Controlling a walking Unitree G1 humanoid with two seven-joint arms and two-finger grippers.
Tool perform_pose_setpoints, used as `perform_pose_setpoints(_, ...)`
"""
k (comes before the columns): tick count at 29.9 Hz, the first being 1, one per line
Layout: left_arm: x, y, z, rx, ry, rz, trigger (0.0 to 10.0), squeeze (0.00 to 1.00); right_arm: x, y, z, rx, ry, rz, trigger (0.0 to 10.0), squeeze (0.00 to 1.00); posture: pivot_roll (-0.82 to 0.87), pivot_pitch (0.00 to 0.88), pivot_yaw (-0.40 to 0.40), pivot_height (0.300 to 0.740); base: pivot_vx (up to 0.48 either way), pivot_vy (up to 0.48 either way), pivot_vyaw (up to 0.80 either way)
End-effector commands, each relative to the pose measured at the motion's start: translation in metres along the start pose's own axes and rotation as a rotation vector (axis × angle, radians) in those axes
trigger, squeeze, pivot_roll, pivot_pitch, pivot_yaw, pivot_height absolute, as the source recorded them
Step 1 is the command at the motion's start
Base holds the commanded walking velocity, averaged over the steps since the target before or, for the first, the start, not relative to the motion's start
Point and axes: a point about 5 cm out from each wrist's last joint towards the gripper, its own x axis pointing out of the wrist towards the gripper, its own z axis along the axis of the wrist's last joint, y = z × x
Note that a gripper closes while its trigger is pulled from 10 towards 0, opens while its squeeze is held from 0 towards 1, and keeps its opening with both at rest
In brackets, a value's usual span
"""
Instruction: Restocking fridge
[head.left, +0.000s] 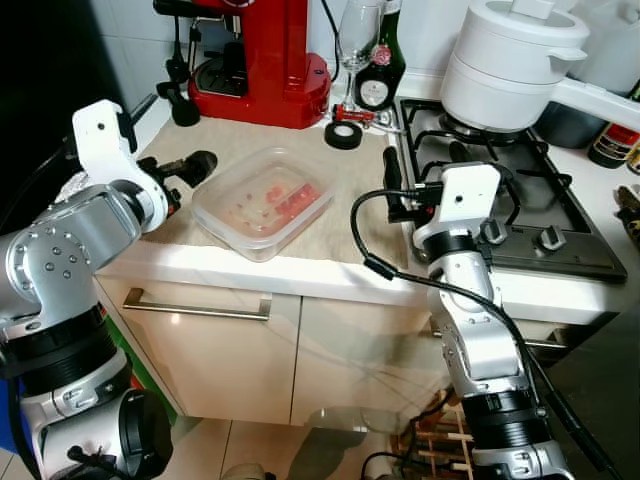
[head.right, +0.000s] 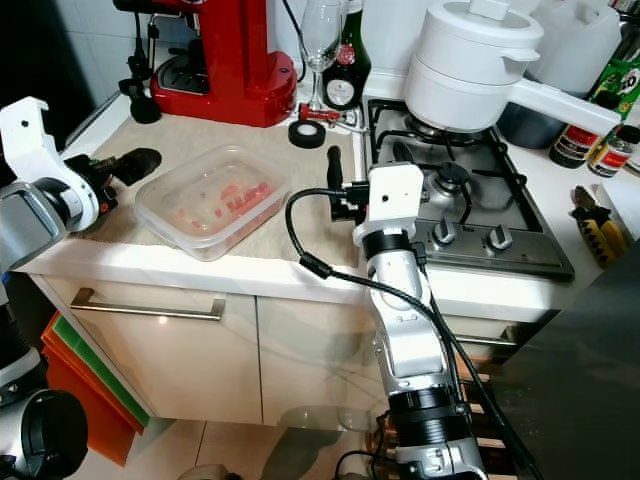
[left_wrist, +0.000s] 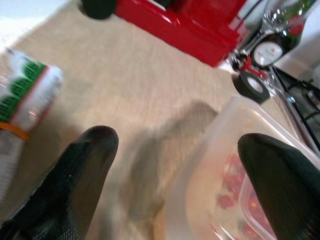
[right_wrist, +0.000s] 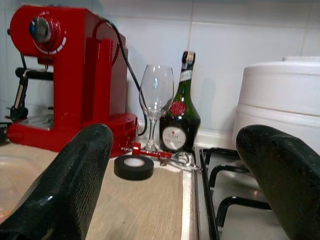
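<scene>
Left eye view: a clear plastic tub (head.left: 264, 200), square with rounded corners and lidded, lies on a beige woven mat (head.left: 300, 150) on the white counter (head.left: 250, 268); red chunks show through its cloudy walls. The left gripper (head.left: 192, 168) hovers just beside the tub's left edge, its matte black fingers pointing at it. The right gripper (head.left: 392, 185) hovers well above the mat's right edge and the steel hob's left edge, well right of the tub. Behind stand a glossy red coffee machine (head.left: 262, 60), a roll of black tape (head.left: 343, 134), a stemmed glass (head.left: 360, 40), a dark green bottle (head.left: 380, 70) and a white lidded pot (head.left: 515, 60) on the burner grate.

Right eye view: the same layout; yellow-handled pliers (head.right: 597, 225) lie on the counter right of the hob, and flat cream cabinet doors (head.right: 170, 350) with a brushed bar handle sit below.

Left wrist view: the left gripper's fingers (left_wrist: 75, 175) are spread wide, one over the mat, the other above the tub's rim. A foil packet (left_wrist: 25, 105) with green print lies beside them.

Right wrist view: the right gripper's fingers (right_wrist: 75, 175) are spread apart, holding nothing, framing tape, glass and bottle.
</scene>
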Motion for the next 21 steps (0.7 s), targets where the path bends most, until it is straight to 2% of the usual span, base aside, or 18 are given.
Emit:
perform_pose_setpoints(1, -0.0012, -0.0022, -0.0005, 0.007, 0.004, -0.001, 10.0, 0.00, 0.0015, -0.0024, 0.0008, -0.012, -0.007, 0.001, 10.0, 0.02, 0.10, 0.000, -0.040, 0.740, 0.000, 0.000, 0.00)
perform_pose_setpoints(21, -0.0012, -0.0022, -0.0005, 0.007, 0.004, -0.001, 10.0, 0.00, 0.0015, -0.0024, 0.0008, -0.012, -0.007, 0.001, 10.0, 0.02, 0.10, 0.000, -0.040, 0.740, 0.000, 0.000, 0.00)
